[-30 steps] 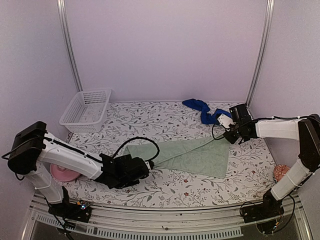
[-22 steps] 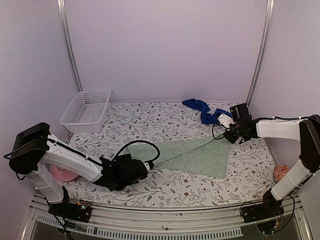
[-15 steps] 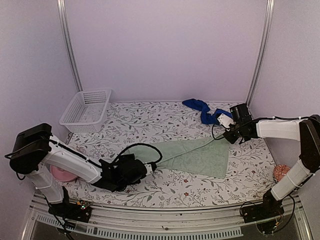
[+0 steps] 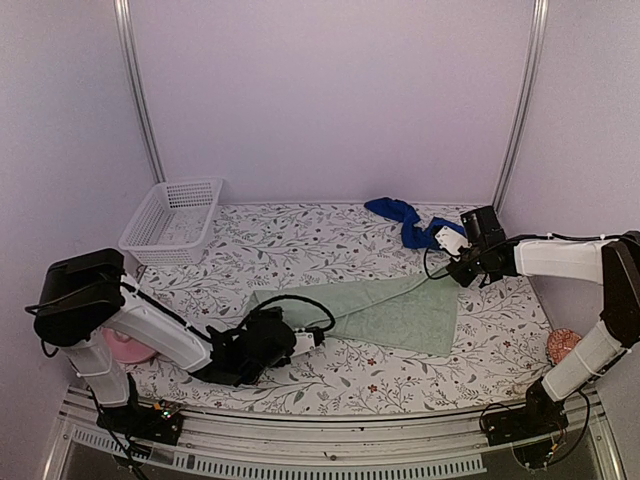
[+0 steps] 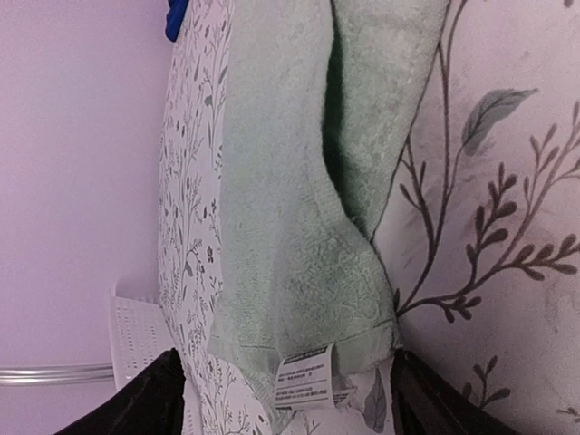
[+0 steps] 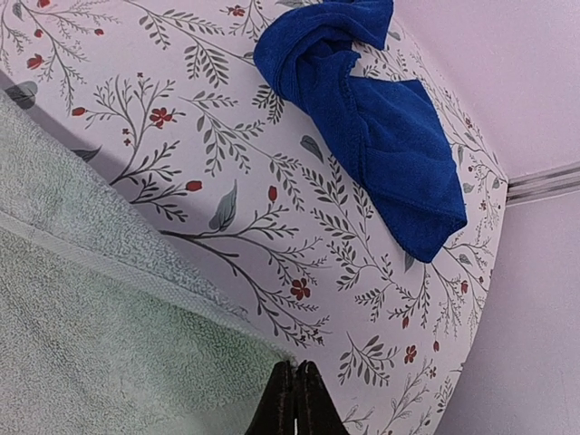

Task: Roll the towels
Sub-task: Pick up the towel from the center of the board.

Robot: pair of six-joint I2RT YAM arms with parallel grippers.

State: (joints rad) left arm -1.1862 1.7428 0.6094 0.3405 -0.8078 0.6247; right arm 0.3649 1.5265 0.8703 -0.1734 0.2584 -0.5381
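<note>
**A:** What do the surface and the room look like from your side?

**B:** I see a table (image 4: 300,240) covered with a white cloth printed with grey twigs and small red flowers. Plain lilac walls close it in, with a metal rail (image 4: 138,100) in each back corner. A white plastic lattice basket (image 4: 172,220) stands at the far left.

**A:** And the towels?

**B:** The pale sage-green terry towel (image 4: 395,315) lies spread out in the near middle, with one long soft fold along it. The royal-blue towel (image 4: 405,222) is a crumpled heap at the far right by the wall, apart from the green one.

**A:** Your grippers?

**B:** My left gripper (image 5: 285,399) lies low at the green towel's left end. Its fingers are wide apart, one on each side of the hemmed edge with the white label (image 5: 308,376). My right gripper (image 6: 294,394) is pressed together and pinches the far right corner of the same towel.

**A:** Is anything unclear?

**B:** Yes. A pink round thing (image 4: 120,347) is mostly hidden behind my left arm. A reddish object (image 4: 562,345) at the right edge is too small for me to name. I cannot read the label's print, and the left wrist view shows only the finger ends, cut off by the frame.
</note>
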